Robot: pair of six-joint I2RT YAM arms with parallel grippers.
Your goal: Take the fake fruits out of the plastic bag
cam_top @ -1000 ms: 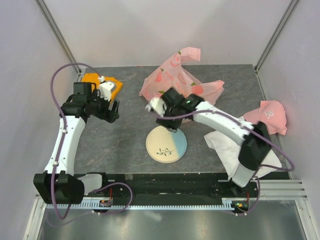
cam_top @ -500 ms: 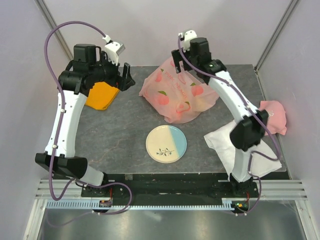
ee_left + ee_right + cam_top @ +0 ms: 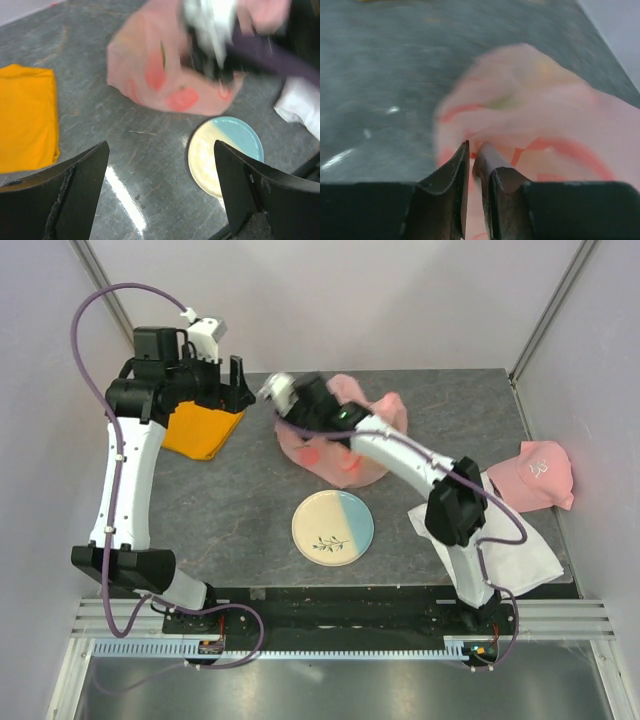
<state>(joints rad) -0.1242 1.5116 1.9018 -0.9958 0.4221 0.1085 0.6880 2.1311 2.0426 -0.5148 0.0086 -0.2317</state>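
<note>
The pink plastic bag (image 3: 350,455) lies crumpled at the back middle of the table, and it also fills the right wrist view (image 3: 545,115). My right gripper (image 3: 292,422) is well above the table at the bag's left edge. Its jaws (image 3: 472,147) are nearly together, with a fold of pink film caught between the tips. The fake fruits are not in sight; the blurred red and greenish patches are printed on the film. My left gripper (image 3: 232,390) hangs high at the back left, open and holding nothing (image 3: 160,147), well apart from the bag (image 3: 165,85).
A cream and blue plate (image 3: 333,528) (image 3: 225,155) sits in front of the bag. A folded orange cloth (image 3: 200,430) (image 3: 25,120) lies at the back left. A white cloth (image 3: 500,540) and a pink cap (image 3: 540,472) lie on the right.
The right arm moved sideways from over the middle to the bag's left edge and its jaws closed. The bag slumped and shifted left. The left arm rose and moved sideways.
</note>
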